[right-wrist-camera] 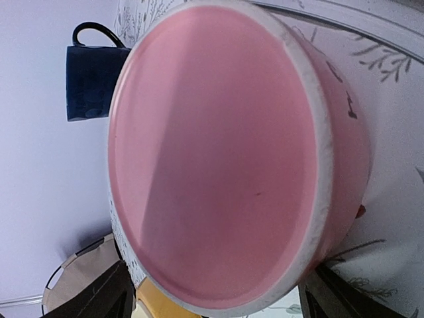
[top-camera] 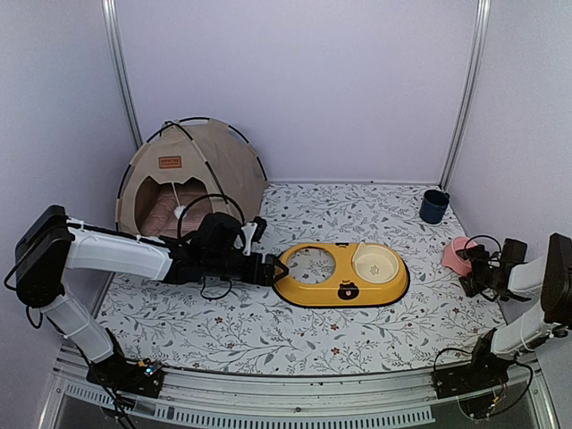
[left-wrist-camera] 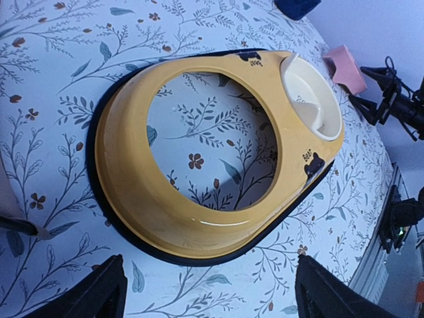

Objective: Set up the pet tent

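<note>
The pet tent stands upright in the far left corner of the flower-printed table cover, close to the left wall. Its thin black poles arch and cross over the tan fabric, and a small brown label sits above the arched doorway. A white pom-pom hangs in the opening, and a pink cushion shows inside. The left arm reaches across in front of the tent's near right side. The left gripper is low, just beside the left end of the yellow bowl stand. In the left wrist view its fingers are spread wide and hold nothing, with the stand's empty ring straight ahead of them. A cream bowl sits in the stand's right hole. At the right edge, the right gripper is at a pink bowl. Its fingers are parted and the bowl fills the right wrist view, though I cannot tell whether they touch it. A navy mug stands far right, well apart from the tent.
</note>
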`<state>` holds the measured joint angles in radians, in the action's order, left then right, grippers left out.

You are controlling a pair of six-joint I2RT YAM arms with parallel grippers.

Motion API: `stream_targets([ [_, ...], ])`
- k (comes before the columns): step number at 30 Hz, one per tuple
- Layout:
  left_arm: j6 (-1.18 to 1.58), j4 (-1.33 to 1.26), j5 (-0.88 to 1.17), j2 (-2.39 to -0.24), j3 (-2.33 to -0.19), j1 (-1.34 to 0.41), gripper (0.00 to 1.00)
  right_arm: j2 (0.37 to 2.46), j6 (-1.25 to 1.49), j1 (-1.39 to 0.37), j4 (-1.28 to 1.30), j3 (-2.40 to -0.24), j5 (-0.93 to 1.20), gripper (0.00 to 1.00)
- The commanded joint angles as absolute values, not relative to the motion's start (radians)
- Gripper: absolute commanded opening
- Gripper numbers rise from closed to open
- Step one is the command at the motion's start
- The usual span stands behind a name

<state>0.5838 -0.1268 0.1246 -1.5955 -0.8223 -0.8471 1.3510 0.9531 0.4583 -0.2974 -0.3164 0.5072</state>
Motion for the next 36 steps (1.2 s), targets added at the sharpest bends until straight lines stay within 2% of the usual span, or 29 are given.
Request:
stream_targets([
  [1, 0.573, -0.104, 0.133, -1.601, -0.857, -0.836, 0.88, 1.401, 0.927, 0.457, -0.274, -0.293, 0.434, 0.88],
  [10, 0.571, -0.073, 0.128, -1.58, -0.867, -0.835, 0.88, 1.319, 1.244, 0.458, -0.634, -0.126, 0.395, 0.95],
  [24, 0.577, -0.055, 0.143, -1.577, -0.896, -0.835, 0.88, 1.616, 1.546, 0.458, -1.119, -0.076, 0.452, 0.9],
  [33, 0.587, -0.051, 0.141, -1.573, -0.905, -0.836, 0.88, 1.886, 1.627, 0.458, -1.517, -0.036, 0.444, 0.78],
  [36, 0.592, -0.049, 0.14, -1.572, -0.906, -0.837, 0.88, 2.028, 1.662, 0.458, -1.731, -0.017, 0.431, 0.7],
])
